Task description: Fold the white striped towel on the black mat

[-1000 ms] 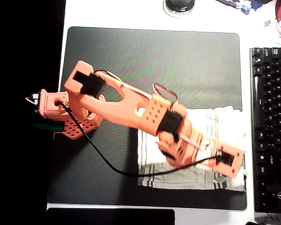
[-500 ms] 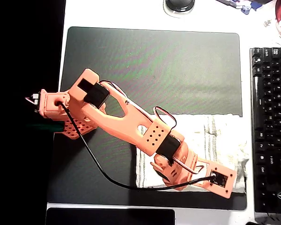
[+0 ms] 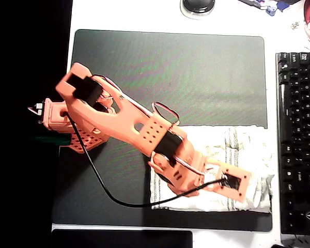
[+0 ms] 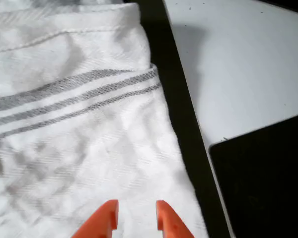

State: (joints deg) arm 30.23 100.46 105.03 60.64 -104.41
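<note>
where towel meets mat, keyboard just beside

One orange robot arm with one two-fingered hand works over one white striped towel on one black mat. One black keyboard sits at the right of the overhead view on one white desk. On the towel, the wrist view shows one group of three thin grey stripes.
</note>
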